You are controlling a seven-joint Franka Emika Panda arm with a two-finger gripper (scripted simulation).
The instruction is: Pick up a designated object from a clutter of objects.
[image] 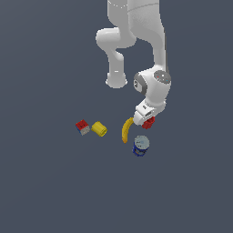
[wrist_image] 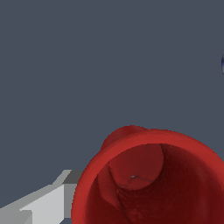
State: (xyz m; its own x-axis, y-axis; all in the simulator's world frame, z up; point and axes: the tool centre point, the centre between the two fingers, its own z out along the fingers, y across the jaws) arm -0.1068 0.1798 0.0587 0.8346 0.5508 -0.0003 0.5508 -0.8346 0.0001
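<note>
The red cup (image: 148, 122) sits at my gripper (image: 145, 120), half hidden under the white hand, just off the banana's far end. In the wrist view the red cup (wrist_image: 153, 179) fills the lower corner, with its open mouth facing the camera and its ribbed inside showing. One grey finger (wrist_image: 52, 197) lies against the outside of its rim. The other finger is hidden by the cup. The rest of the clutter lies on the dark floor: a yellow banana (image: 126, 130), a blue can with a pale lid (image: 140, 146), a yellow cylinder (image: 99, 129) and a red-and-white cube (image: 82, 127).
The arm's white base (image: 116, 79) stands behind the clutter. The banana and the blue can lie closest to the gripper, the cylinder and cube further to the exterior view's left. A dark sliver (wrist_image: 222, 64) shows at the wrist view's edge.
</note>
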